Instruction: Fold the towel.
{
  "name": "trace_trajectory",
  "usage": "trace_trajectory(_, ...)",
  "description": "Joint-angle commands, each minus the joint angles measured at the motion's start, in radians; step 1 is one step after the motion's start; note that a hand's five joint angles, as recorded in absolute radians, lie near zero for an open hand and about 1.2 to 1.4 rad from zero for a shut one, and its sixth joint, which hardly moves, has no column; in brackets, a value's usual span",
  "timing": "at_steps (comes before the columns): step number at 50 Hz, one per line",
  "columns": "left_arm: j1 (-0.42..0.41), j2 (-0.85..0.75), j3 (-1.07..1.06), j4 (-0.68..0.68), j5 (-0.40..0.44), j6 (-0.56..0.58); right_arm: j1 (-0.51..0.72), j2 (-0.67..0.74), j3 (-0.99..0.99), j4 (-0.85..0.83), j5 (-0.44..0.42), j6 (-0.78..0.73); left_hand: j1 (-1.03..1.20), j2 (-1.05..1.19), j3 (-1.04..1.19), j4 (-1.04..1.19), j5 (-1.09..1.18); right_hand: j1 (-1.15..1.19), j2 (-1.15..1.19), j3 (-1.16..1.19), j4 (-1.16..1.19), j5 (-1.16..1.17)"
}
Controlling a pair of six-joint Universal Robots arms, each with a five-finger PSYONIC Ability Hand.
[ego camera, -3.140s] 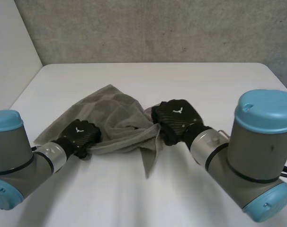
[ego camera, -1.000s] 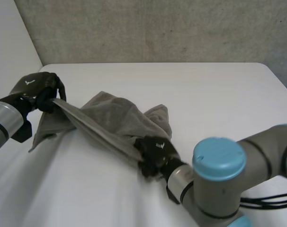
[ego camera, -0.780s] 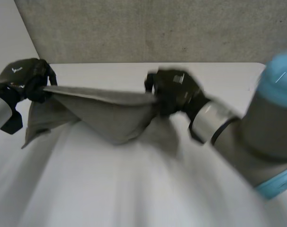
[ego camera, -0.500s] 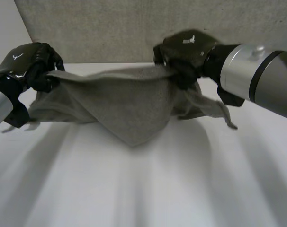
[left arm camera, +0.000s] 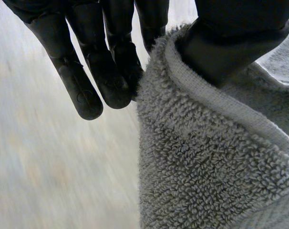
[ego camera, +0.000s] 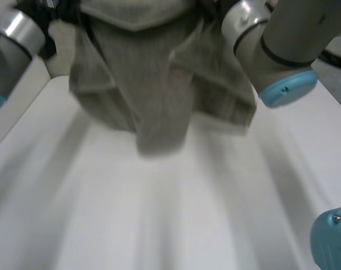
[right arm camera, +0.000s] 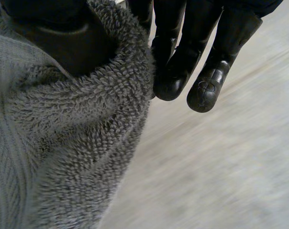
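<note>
1. The towel has been lifted off the table and now hangs toward its far edge.
2. The left hand and the right hand each pinch its top edge between thumb and fingers.
3. It is probably ready to be laid out flat for folding.

White bench, head view. The smooth, pale top fills the near field; its left and right edges run slantwise toward the far corners. The towel hangs over the far half, its lowest fold above the bench's middle. Motion blur hides whether that fold touches the surface or hangs just clear.
</note>
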State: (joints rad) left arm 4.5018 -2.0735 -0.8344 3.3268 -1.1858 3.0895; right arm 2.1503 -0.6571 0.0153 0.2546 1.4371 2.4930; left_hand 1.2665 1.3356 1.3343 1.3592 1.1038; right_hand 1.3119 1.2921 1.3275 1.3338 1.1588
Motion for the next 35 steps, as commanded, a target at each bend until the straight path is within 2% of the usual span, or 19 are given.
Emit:
trace_trajectory(1,-0.018,0.033,0.029,0.154,-0.035,0.005,-0.004,-0.016,-0.008,-0.092,0.019,0.004,0.130,0.061,0.062,0.037,0.118,0.084,0.104,0.069,0.062,0.063)
trace_trajectory(7,-0.010,0.046,-0.155,0.165,-0.026,0.018,-0.004,-0.048,0.190,0.065,-0.006,-0.002,0.130,0.061,0.062,0.037,0.118,0.084,0.104,0.069,0.062,0.063)
trace_trajectory(9,0.000,0.053,-0.302,0.172,-0.021,0.020,-0.004,-0.056,0.252,0.107,-0.012,0.001,0.130,0.061,0.062,0.037,0.118,0.084,0.104,0.069,0.062,0.063)
trace_trajectory(11,0.007,0.053,-0.372,0.172,-0.020,0.021,-0.004,-0.070,0.392,0.181,-0.032,-0.005,0.130,0.061,0.062,0.037,0.118,0.084,0.104,0.069,0.062,0.063)
trace_trajectory(14,0.029,0.052,-0.509,0.171,-0.017,0.023,-0.007,-0.078,0.471,0.206,-0.044,-0.013,0.130,0.061,0.062,0.037,0.118,0.084,0.104,0.069,0.062,0.063)
trace_trajectory(16,0.034,0.052,-0.575,0.171,-0.009,0.028,-0.012,-0.097,0.627,0.224,-0.079,-0.019,0.130,0.061,0.062,0.037,0.118,0.084,0.104,0.069,0.062,0.063)
trace_trajectory(18,0.036,0.052,-0.635,0.171,0.006,0.041,-0.013,-0.104,0.697,0.222,-0.092,-0.032,0.130,0.061,0.062,0.037,0.118,0.084,0.104,0.069,0.062,0.063)
trace_trajectory(23,0.040,0.053,-0.792,0.171,0.074,0.150,-0.029,-0.111,0.856,0.215,-0.090,-0.092,0.130,0.061,0.062,0.037,0.118,0.084,0.104,0.069,0.062,0.063)
trace_trajectory(25,0.050,0.055,-0.847,0.171,0.087,0.227,-0.041,-0.130,0.922,0.195,-0.092,-0.092,0.130,0.061,0.062,0.037,0.118,-0.145,-0.125,-0.161,-0.167,-0.166)
trace_trajectory(26,0.050,0.055,-0.847,0.171,0.087,0.227,-0.041,-0.130,0.922,0.195,-0.092,-0.092,0.130,0.061,0.062,0.037,0.118,-0.147,-0.127,-0.162,-0.168,-0.168)
trace_trajectory(27,0.056,0.056,-0.857,0.171,0.083,0.257,-0.044,-0.140,0.952,0.171,-0.090,-0.083,0.130,0.061,0.062,0.037,0.118,-0.417,-0.397,-0.432,-0.439,-0.438)
trace_trajectory(28,0.056,0.056,-0.858,0.171,0.083,0.258,-0.044,-0.141,0.953,0.170,-0.090,-0.083,0.130,0.061,0.062,0.037,0.118,-0.420,-0.400,-0.435,-0.441,-0.441)
trace_trajectory(29,0.056,0.059,-0.858,0.168,0.081,0.271,-0.049,-0.154,0.989,0.138,-0.086,-0.065,0.130,0.061,0.062,0.037,0.118,-0.699,-0.679,-0.714,-0.720,-0.720)
trace_trajectory(30,0.057,0.065,-0.858,0.166,0.080,0.279,-0.052,-0.171,1.030,0.103,-0.084,-0.037,0.130,0.061,0.062,0.037,0.118,-0.800,-0.780,-0.816,-0.822,-0.822)
trace_trajectory(35,0.065,0.081,-0.856,0.171,0.077,0.279,-0.052,-0.211,1.138,-0.006,-0.067,0.079,0.130,0.061,0.062,0.037,0.118,-0.904,-0.884,-0.919,-0.925,-0.925)
